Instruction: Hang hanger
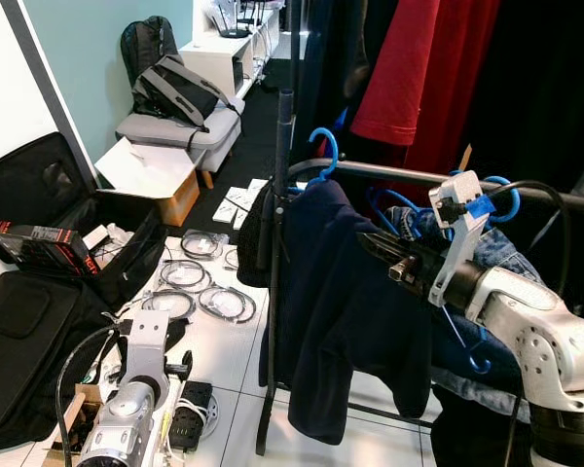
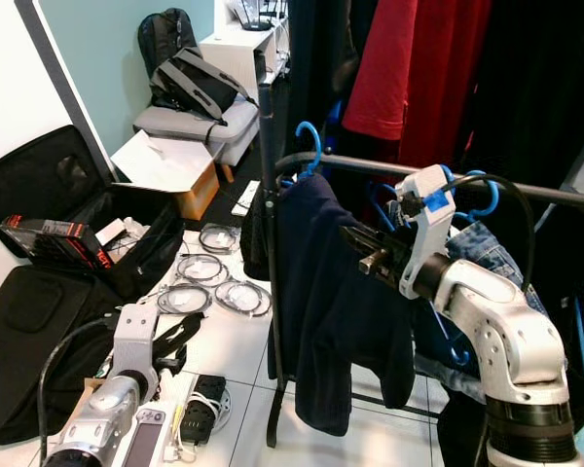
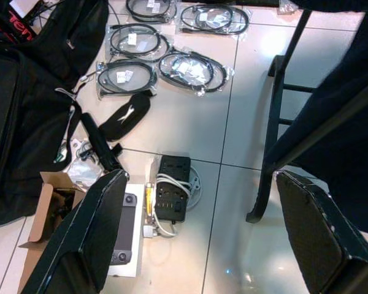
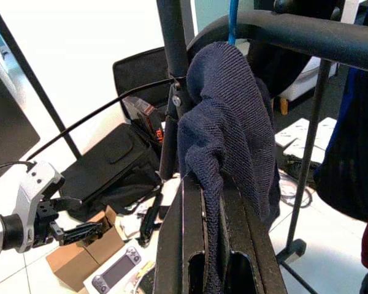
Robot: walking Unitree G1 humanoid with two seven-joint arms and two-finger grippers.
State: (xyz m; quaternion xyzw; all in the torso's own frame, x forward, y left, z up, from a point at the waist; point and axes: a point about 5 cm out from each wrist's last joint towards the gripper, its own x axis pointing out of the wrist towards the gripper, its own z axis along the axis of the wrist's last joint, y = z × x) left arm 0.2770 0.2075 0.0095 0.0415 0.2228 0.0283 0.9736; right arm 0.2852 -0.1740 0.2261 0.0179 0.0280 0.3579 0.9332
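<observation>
Up at rail height, the right gripper (image 1: 375, 246) has its two black fingers (image 4: 199, 233) pressed together on a fold of the navy garment (image 1: 341, 302), the knit cloth pinched between them and bulging out just past their tips. That garment hangs on a blue hanger (image 1: 323, 156), whose hook is held up above the dark clothes rail (image 1: 409, 176) directly above the fingertips, so the hanger is not yet on the rail close to the rack's upright post (image 1: 278, 195). Behind the fingers, along the same rail toward the wrist, denim clothing (image 1: 487, 253) hangs on more blue hangers (image 1: 506, 199), and red garments (image 1: 419, 68) hang farther back beyond the rail. Low down, the left gripper (image 3: 202, 233) is held over the tiled floor (image 3: 233, 135) with its fingers (image 3: 89, 239) spread wide and nothing between them. Beneath the gap of those fingers lies a black power strip (image 3: 173, 193) with a white cable, and just beside the one finger sits a white handheld console (image 3: 126, 236) next to a small cardboard box (image 3: 40, 214). Ahead of the fingertips, several coiled black cables in clear bags (image 3: 190, 64) are spread on the tiles, with a black bag (image 3: 24, 122) lying open off to their side and the foot of the rack (image 3: 264, 202) standing near the other finger.
</observation>
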